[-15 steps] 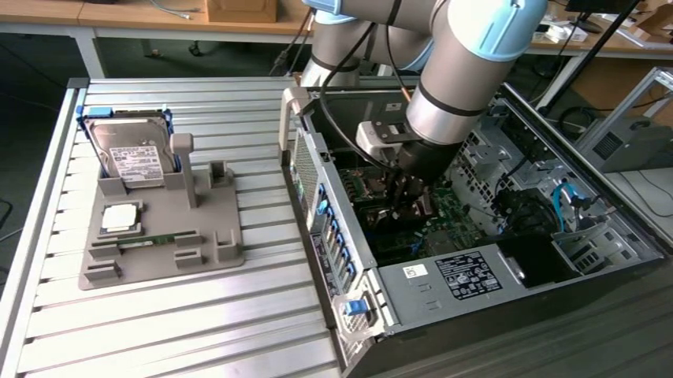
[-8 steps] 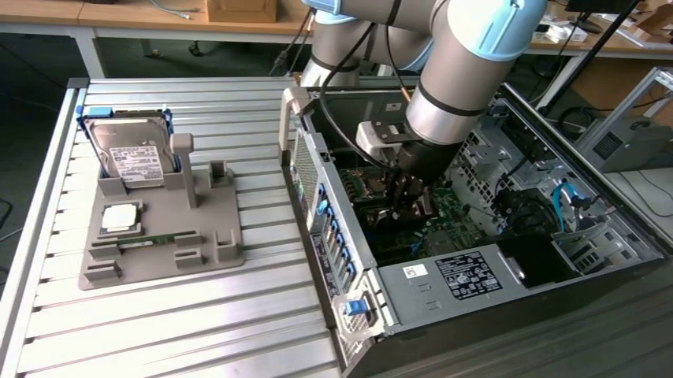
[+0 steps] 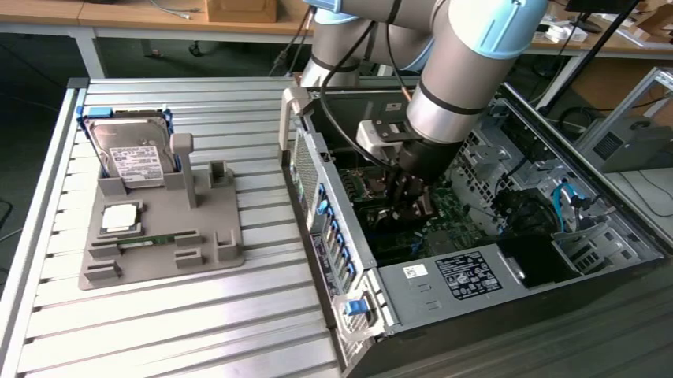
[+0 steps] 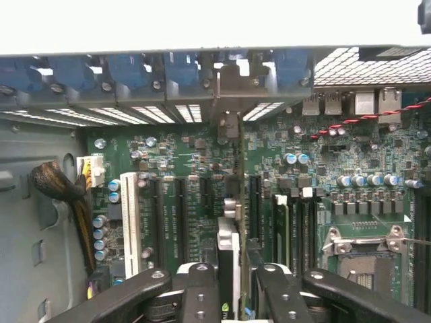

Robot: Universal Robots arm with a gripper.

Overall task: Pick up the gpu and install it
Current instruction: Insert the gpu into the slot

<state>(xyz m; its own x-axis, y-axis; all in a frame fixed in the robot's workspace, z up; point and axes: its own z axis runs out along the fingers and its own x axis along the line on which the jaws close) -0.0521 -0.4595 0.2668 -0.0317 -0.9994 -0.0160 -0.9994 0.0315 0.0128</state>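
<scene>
Nearest in the wrist view, the black jaws are seen pinching the thin flat dark expansion card with a narrow silver bracket at one end, the gpu (image 4: 237, 222). It is gripped by its two flat faces and held upright on edge. One gpu is counted.

The card is judged to be light and stiff but fragile. It is best taken on the flat faces near the upper edge, clear of the contact edge and the bracket, and kept straight so that the board is not bent.

Beneath it lies the green motherboard (image 4: 195, 155), on which one long white plastic slot (image 4: 129, 215) is seen beside several dark slots. Whether the card's lower edge is touching a slot cannot be told. Beyond, the bracket end is turned toward the rear wall with its blue plastic clips (image 4: 128, 67).

In the exterior view the gpu (image 3: 408, 206) is found inside the one open grey metal computer case (image 3: 315, 181), under the grey and blue robot arm (image 3: 462, 71).

Well apart, at the exterior view's left, one grey moulded holder (image 3: 210, 260) is set on the ribbed aluminium worktop (image 3: 158, 331). It carries:
- one boxy silver hard drive with a white label (image 3: 131, 153);
- one square silver chip (image 3: 121, 216);
- one slim green memory stick (image 3: 158, 239).
</scene>
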